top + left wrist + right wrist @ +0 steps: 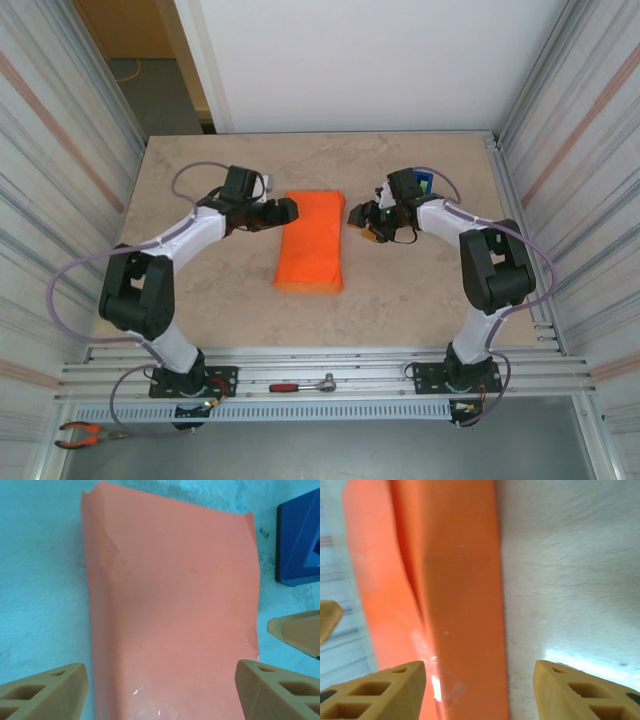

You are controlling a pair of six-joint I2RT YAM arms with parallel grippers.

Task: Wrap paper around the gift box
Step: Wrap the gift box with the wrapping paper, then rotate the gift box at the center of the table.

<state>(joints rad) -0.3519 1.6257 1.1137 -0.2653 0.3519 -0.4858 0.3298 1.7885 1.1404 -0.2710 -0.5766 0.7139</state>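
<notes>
Orange paper [312,240] lies folded into a long bundle at the middle of the worktop [200,300], its length running from the far edge toward the near one. The gift box is covered and cannot be picked out beneath it. Seen from overhead, the left pincer [288,211] sits at the bundle's far left corner and the right pincer [356,213] just off its far right corner, facing each other across the sheet. From there it is impossible to tell whether either touches the paper.

The left wrist camera shows its tan fingers [45,695] spread wide with the sheet between them. It also shows a blue tape dispenser [300,540] just beyond one corner of the sheet. Overhead, that dispenser is half hidden behind the right arm [490,265].

The right wrist camera shows that pincer's own fingers [375,692] spread too, one over the orange fold and one over bare worktop. A ratchet [305,384] lies at the near edge.
</notes>
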